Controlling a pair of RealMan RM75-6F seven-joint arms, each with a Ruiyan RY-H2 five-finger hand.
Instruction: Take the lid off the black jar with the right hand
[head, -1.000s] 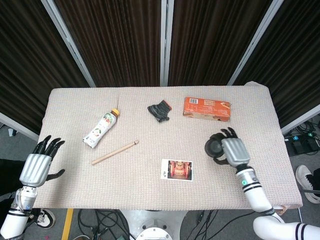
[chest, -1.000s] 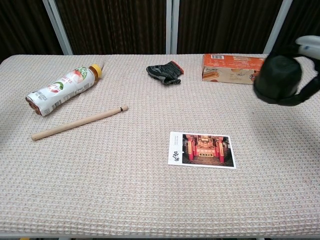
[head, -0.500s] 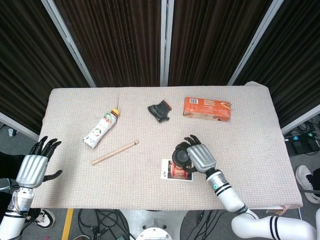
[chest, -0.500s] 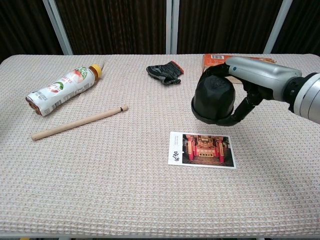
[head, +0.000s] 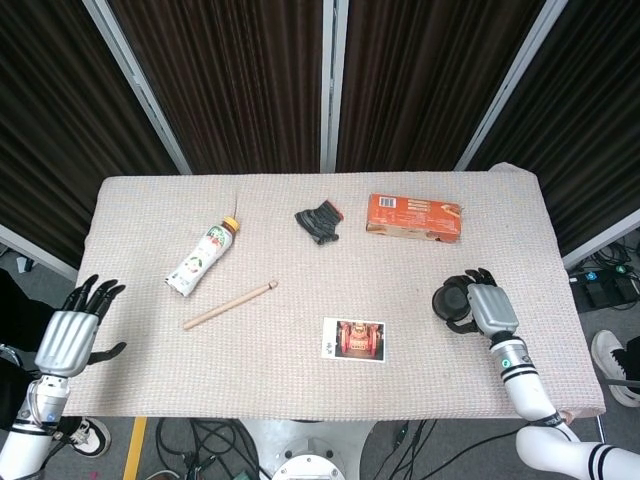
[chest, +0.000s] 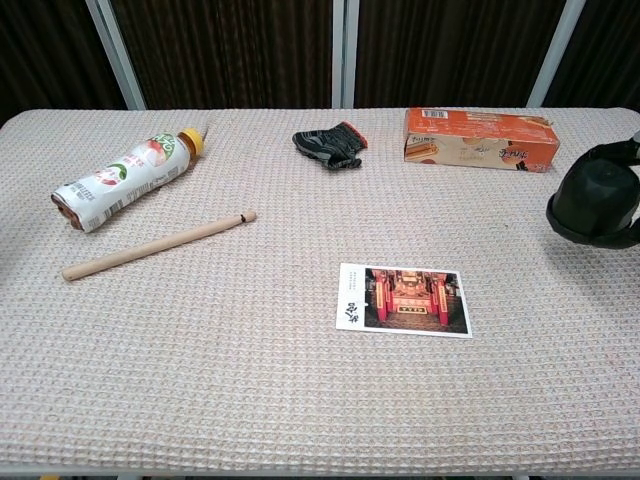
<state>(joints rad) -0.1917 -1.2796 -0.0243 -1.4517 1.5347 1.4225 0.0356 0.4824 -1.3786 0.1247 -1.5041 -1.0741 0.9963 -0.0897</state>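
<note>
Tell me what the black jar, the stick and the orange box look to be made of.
Black jar, held by the right hand: probably plastic, dark with a dull, soft sheen; glass or ceramic can't be ruled out.
Stick: looks like bare wood, pale tan, matte, no shine.
Orange box: printed cardboard, with flat faces, sharp folded edges and a slightly glossy print.

We see bare cloth between the postcard (head: 354, 338) and our right hand (head: 492, 308); the orange box (head: 413, 217) lies beyond, well apart from it.
</note>
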